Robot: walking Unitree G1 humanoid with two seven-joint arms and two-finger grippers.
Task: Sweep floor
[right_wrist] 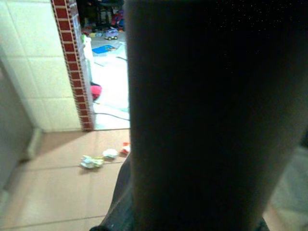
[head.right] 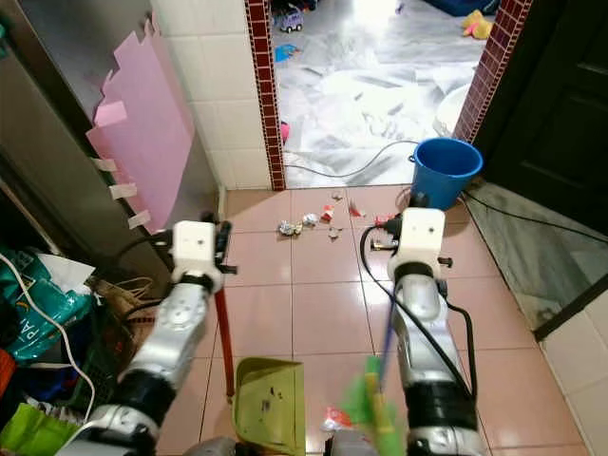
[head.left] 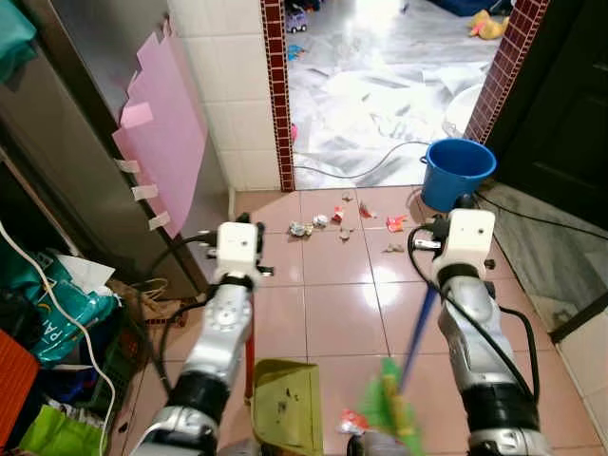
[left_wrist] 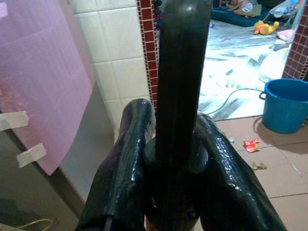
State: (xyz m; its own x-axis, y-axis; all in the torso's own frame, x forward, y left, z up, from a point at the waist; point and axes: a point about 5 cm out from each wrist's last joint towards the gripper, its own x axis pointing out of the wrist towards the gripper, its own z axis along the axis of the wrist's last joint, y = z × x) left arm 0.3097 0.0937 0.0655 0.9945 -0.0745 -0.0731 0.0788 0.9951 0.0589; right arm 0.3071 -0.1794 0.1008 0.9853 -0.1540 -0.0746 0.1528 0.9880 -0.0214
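1. Your left gripper (left_wrist: 168, 163) has both black fingers (left_wrist: 126, 159) clamped around the dark dustpan handle (left_wrist: 180, 96), which stands upright between them.
2. The green dustpan (head.left: 287, 401) sits on the pink floor tiles (head.left: 332, 309) at 6 o'clock in the head views, its red shaft (head.right: 223, 342) running up to your left arm.
3. Your right arm carries the broom (head.left: 404, 399): blue shaft, green bristles (blurred) at the lower edge, about 5 o'clock. The right wrist view has a dark upright bar (right_wrist: 211, 115) close before the lens; you cannot tell there whether those fingers are closed.
4. A red scrap (head.left: 352, 422) lies just beside the dustpan's right edge.
5. The scattered litter (head.left: 328, 223), crumpled white and red bits, lies ahead at 12 o'clock, near the doorway.
6. A blue bucket (head.left: 458, 171) stands at 1 o'clock by the brick-trimmed wall.
7. Pink sheets (head.left: 166, 133) are taped to the grey door at 10 o'clock; no writing on them can be read.
8. Bags (head.left: 57, 304) crowd the floor at 8 o'clock.
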